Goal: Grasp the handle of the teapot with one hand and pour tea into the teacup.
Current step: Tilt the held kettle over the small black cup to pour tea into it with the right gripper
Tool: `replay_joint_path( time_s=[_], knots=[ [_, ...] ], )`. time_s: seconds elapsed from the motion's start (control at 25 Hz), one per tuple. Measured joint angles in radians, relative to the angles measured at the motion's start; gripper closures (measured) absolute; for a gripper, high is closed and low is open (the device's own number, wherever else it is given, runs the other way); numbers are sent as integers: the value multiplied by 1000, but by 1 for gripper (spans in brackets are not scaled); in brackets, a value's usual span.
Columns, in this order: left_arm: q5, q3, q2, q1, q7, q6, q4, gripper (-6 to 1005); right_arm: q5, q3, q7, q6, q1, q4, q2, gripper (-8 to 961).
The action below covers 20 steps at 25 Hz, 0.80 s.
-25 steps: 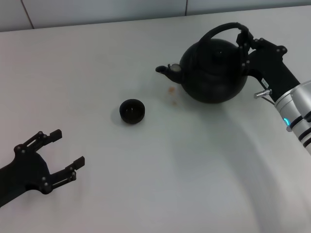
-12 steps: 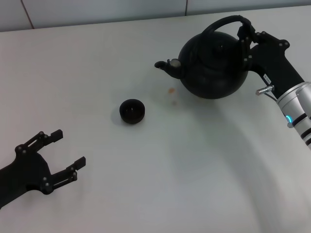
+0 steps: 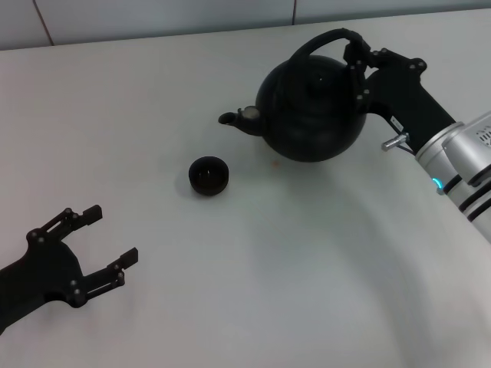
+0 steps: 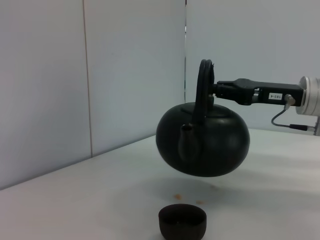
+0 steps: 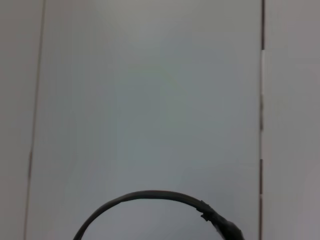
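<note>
Nearest you, the left pincer (image 3: 103,245) sits parked low over the desk (image 3: 276,291) at your left front, its fingers spread wide and holding nothing. Farther out lies the teacup (image 3: 209,175), a small, low, matte-black bowl without a handle, resting upright on the pale, smooth desk. Beyond it and to the right hangs the teapot (image 3: 310,108), a big round matte-black body with a short stubby spout and a small knobbed lid. The left wrist view shows it clear of the desk, spout aimed toward the cup but not yet over it. The right pincer (image 3: 360,67) is clamped on the handle (image 3: 326,40), the thick arched loop, gripping it at its right side.

Mind the risks. Your grip is off-centre on a rounded bail, so the heavy pot could swing or twist as you tilt. The cup's mouth is small, and a short spout may dribble or overshoot it. The loose-looking lid could slip off in a steep pour.
</note>
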Motion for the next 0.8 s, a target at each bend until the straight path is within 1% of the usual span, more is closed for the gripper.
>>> replay_joint_path(
  time_s=[0.24, 0.44, 0.8],
  knots=[
    [-1, 0, 0, -5, 1, -2, -11, 139, -35, 0, 26, 24, 21, -16, 0, 879],
    [-2, 0, 0, -6, 1, -2, -11, 139, -43, 0, 18, 25, 24, -27, 0, 879],
    [-2, -1, 0, -6, 1, -5, -10, 140, -108, 0, 17, 19, 30, -84, 0, 879]
  ],
)
